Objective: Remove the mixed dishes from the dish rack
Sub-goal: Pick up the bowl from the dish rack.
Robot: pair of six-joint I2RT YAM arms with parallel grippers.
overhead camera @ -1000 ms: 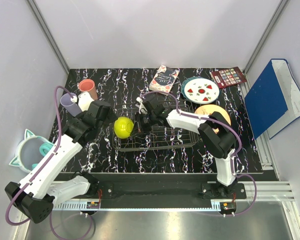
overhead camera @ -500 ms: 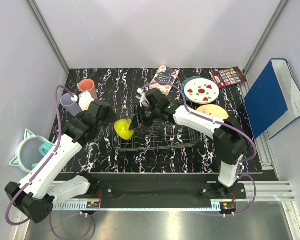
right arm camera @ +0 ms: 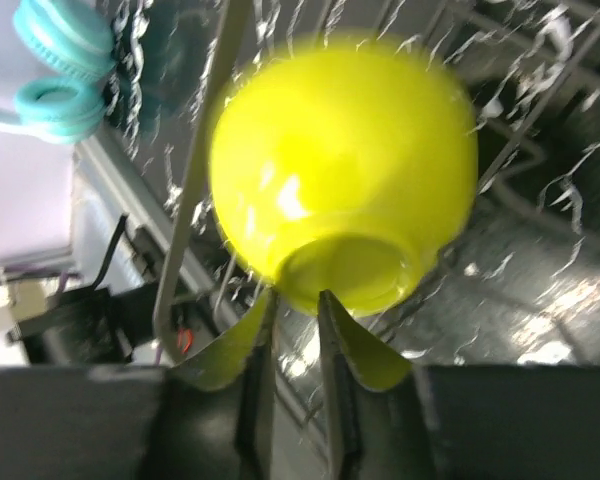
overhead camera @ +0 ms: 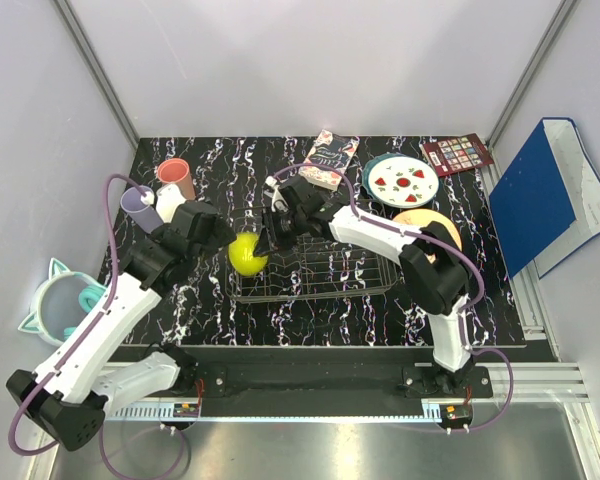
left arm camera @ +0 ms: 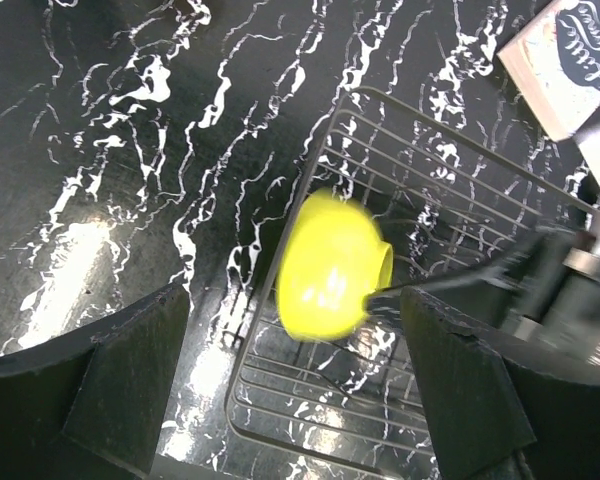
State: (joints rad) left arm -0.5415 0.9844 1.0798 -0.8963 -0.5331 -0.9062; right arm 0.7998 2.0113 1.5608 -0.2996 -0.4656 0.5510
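Both arms (overhead camera: 380, 237) are built of glossy white link shells (overhead camera: 100, 325) joined by black joint housings (overhead camera: 195, 228). A thin purple cable (overhead camera: 109, 200) is routed along each.

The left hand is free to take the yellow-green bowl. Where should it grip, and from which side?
Probably the rim, coming from the left. The yellow-green bowl lies tipped at the dish rack's left edge, its foot turned toward the right hand, so its mouth seems to face the open left hand. One finger inside, one outside; the round wall looks slippery.
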